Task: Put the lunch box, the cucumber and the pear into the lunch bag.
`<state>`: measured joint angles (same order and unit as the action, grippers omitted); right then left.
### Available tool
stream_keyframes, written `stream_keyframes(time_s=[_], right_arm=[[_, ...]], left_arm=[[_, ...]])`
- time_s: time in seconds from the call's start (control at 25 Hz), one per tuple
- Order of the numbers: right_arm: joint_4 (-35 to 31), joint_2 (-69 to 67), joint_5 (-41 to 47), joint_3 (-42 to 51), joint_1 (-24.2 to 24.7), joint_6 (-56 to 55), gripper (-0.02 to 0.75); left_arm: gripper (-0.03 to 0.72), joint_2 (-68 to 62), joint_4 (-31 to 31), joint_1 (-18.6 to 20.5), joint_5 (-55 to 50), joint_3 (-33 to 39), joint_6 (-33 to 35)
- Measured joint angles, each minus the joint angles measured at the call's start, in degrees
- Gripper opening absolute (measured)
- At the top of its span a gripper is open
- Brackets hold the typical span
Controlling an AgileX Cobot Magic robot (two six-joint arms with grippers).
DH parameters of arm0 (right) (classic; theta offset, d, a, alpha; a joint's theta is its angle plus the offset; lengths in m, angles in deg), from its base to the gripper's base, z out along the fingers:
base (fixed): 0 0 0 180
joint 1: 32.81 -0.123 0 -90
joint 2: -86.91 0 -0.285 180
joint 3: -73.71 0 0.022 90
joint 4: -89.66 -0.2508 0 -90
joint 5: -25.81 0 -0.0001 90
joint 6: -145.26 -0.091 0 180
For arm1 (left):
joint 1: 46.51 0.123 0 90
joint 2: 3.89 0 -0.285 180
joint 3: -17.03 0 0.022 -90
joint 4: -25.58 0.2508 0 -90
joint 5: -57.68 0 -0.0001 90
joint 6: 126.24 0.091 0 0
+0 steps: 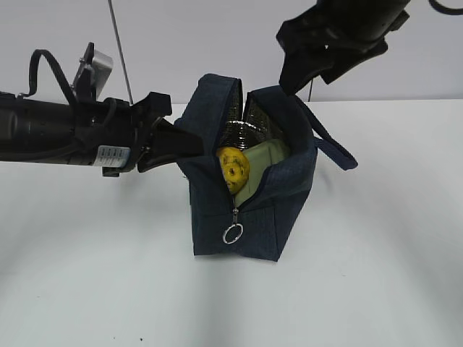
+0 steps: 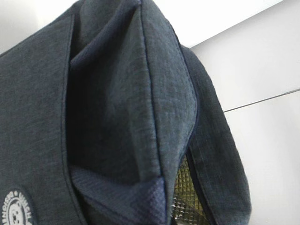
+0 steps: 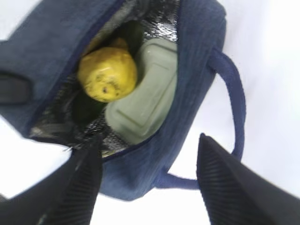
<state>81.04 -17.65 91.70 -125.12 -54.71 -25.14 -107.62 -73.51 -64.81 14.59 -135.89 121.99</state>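
We see the pear (image 3: 107,73) and lunch box (image 3: 143,96) inside the open lunch bag (image 1: 246,217), with a dark green sliver beneath the pear that is probably the cucumber (image 3: 84,107). The right gripper (image 3: 147,180) hangs above the bag mouth with jaws spread and empty; the left gripper (image 1: 163,143) is pinched closed on the bag's left wall. To finish cleanly, we would lift the right arm straight up, clear of the handle loop (image 3: 233,93), before the left lets go.

You have one lunch bag (image 1: 246,217) — holding one pear (image 1: 233,165) and one lunch box (image 3: 143,93). One cucumber (image 3: 84,108) shows beneath. Two grippers — left (image 1: 189,147), right (image 3: 147,180).
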Motion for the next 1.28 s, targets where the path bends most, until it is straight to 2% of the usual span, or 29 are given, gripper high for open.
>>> stream_keyframes(time_s=[0.2,0.36,0.56,1.0,1.12,1.28], right_arm=[[-5.05,6.44,1.18,0.00,0.00,2.73,0.494],[-6.17,12.09,1.16,3.05,0.00,2.96,0.494],[-7.06,19.82,-2.10,14.79,0.00,3.22,0.494],[-16.83,36.02,-17.00,43.38,0.00,3.47,0.493],[-21.22,38.95,-21.93,50.09,0.00,5.66,0.493],[-34.24,41.19,-28.33,58.52,0.00,13.95,0.494]], left_arm=[[-0.019,0.00,0.00,0.00,0.00,0.00,0.00],[-0.019,0.00,0.00,0.00,-0.06,0.00,0.00],[-0.019,0.00,0.05,0.00,-0.96,0.00,0.00],[-0.019,0.00,0.05,0.00,-1.28,0.00,0.00],[-0.019,0.00,0.05,0.00,-1.32,0.00,0.00],[-0.019,0.00,0.05,0.00,-1.32,0.00,0.00]])
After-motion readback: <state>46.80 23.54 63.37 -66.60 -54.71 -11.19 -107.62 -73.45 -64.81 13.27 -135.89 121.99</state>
